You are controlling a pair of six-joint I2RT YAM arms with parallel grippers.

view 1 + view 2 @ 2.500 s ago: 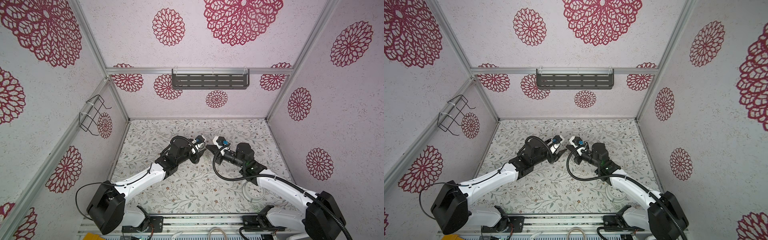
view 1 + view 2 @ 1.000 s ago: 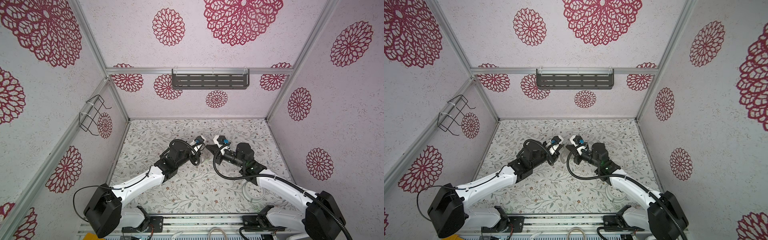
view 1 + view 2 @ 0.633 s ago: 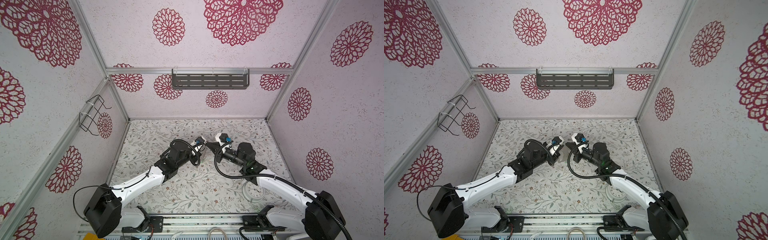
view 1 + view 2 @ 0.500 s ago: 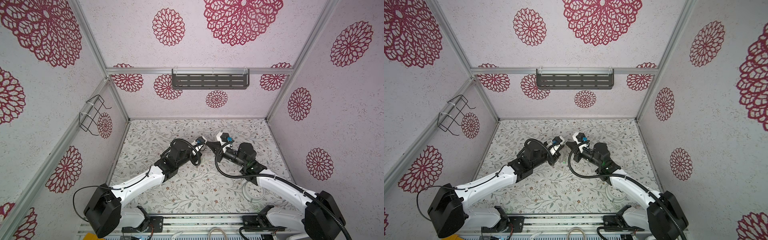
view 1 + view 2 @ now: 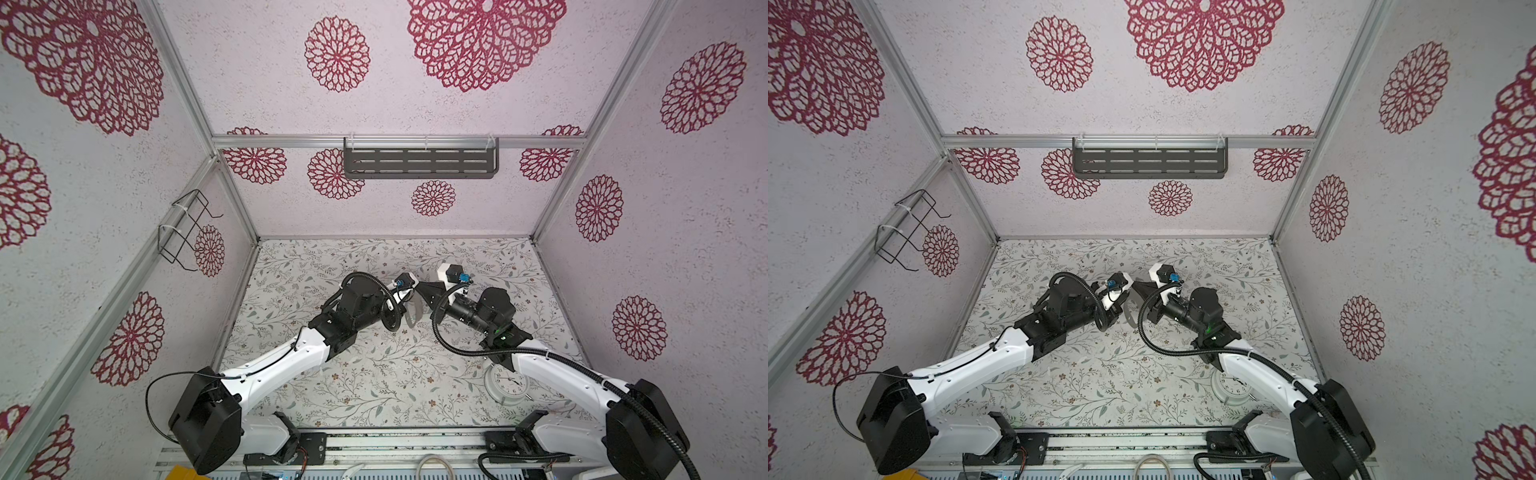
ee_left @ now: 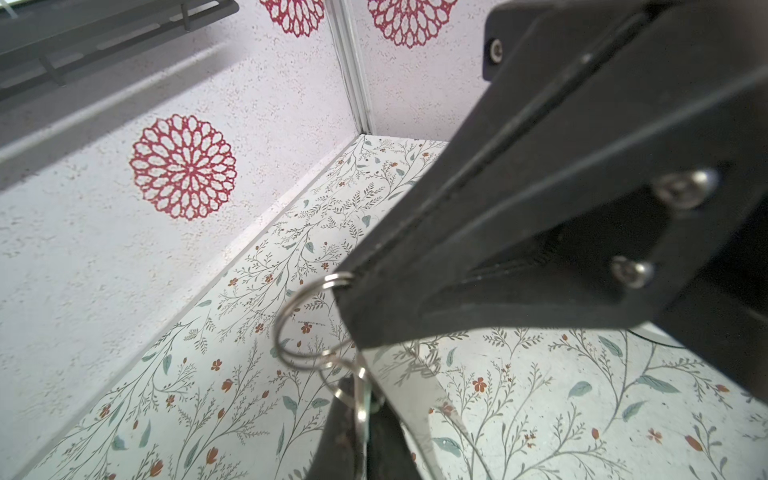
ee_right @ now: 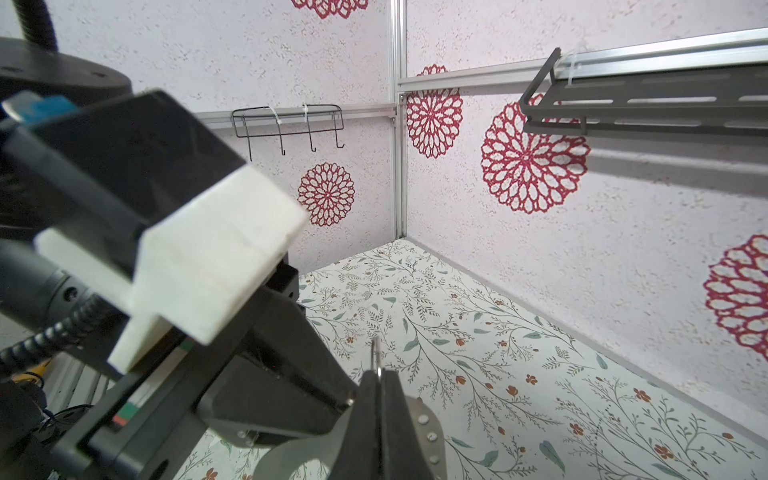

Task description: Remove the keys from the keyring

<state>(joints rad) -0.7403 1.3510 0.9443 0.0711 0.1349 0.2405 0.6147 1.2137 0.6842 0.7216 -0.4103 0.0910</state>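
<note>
Floral tabletop (image 6: pixel 582 419): you are working lifted off it, with bare patterned surface below both grippers.
Right gripper (image 6: pixel 347 286): it is clamped tight on the large split ring (image 6: pixel 286 320), and the wire comes out at the very tip. My reading is that it anchors the bunch so the other arm has something to work against.
Left gripper (image 6: pixel 359 419): it is closed on the small split ring (image 6: pixel 347 384), which is linked into the large one just below the right gripper's tip.
Keyring (image 7: pixel 422 428): this flat grey plate hangs just beside your right jaws and under the left gripper. In both top views it shows as a pale loop between the two tips.
Keys: you cannot make them out in any view, and they are probably hidden behind the fingers.
Tip gap: the two grippers sit almost nose to nose, so you have little room to turn either wrist.
Open room: the walls are well apart from both grippers. The alarm clock (image 5: pixel 508 382) lies well behind the right gripper, under its forearm.
Risk: wire pinched this close to the tip looks likely to slip if you pull the arms apart sharply.
</note>
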